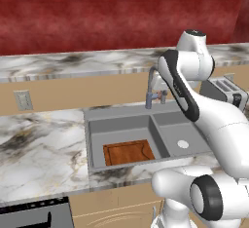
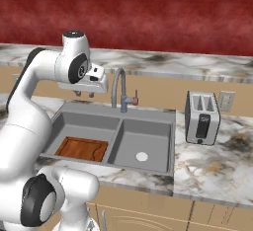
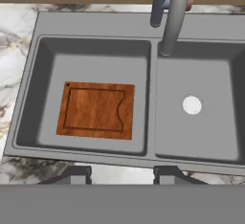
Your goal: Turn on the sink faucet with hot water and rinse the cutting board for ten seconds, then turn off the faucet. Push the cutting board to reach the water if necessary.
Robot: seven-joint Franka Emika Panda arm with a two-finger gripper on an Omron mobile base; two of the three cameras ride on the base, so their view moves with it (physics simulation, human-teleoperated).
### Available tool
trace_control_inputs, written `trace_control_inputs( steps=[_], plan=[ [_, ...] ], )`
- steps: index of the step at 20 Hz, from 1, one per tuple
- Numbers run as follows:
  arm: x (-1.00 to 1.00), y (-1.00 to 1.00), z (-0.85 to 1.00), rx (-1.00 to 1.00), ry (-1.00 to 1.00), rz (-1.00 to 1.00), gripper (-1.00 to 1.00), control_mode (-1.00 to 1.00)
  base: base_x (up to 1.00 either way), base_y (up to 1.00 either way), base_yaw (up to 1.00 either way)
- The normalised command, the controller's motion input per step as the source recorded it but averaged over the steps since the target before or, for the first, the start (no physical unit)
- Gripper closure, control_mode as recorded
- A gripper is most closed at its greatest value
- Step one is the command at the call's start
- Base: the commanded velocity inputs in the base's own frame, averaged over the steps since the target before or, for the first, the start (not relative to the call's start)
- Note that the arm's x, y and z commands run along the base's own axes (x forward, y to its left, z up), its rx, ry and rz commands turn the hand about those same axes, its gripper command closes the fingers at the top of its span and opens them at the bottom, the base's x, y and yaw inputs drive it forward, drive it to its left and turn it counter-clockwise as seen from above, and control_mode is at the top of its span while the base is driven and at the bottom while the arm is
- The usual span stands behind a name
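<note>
The white-and-grey veined marble surface [image 1: 39, 149] spreads around and below the jaws, carrying everything here, with a dark red wall behind it. Set into it directly beneath the jaws is the wide grey rectangular double-basin sink [image 3: 95, 26], its larger basin to one side of the jaws and its smaller basin, with a round pale drain [image 3: 192, 105], to the other. The white arm with dark joints holds the jaws [image 2: 84, 94] high above the sink's larger basin, toward the front rim, pointing downward; the two small dark finger tips stand apart with nothing between them, so the jaws are released and empty.

Beyond the jaws, on the far side of the smaller basin, a silver two-slot metal toaster [image 2: 201, 117] stands upright on the surface, well apart from them.

Ahead of the jaws at the sink's back rim rises the tall grey metal gooseneck faucet [image 2: 120, 89], its arched spout reaching out over the divider between the basins; its mouth sits just beside the divider, over the smaller basin as seen from the hand camera. No stream falls from it.

The flat rectangular reddish-brown wooden cutting board [image 3: 96, 109] with a darker groove around its rim lies flat on the floor of the larger basin, below the jaws and toward the front wall, well apart from the spout.

The small side lever handle with a reddish tip [image 2: 135, 99] sticks out beside the faucet's base, ahead of the jaws and not touched by them
</note>
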Motion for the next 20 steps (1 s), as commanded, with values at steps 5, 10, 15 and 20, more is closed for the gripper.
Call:
trace_control_inputs(
  steps=[5,10,15,20],
  plan=[
    [0.0,0.0,-0.01,0.0,0.0,0.0,-1.0,-1.0,0.0,0.0,0.0],
    [0.0,-0.22,0.0,0.02,0.0,0.0,-1.0,-1.0,0.0,0.0,0.0],
    [0.04,-0.35,0.0,0.05,0.0,0.0,-1.0,-1.0,0.0,0.0,0.0],
    [0.27,-0.27,0.0,0.04,0.0,0.0,-1.0,-1.0,0.0,0.0,0.0]
  ],
)
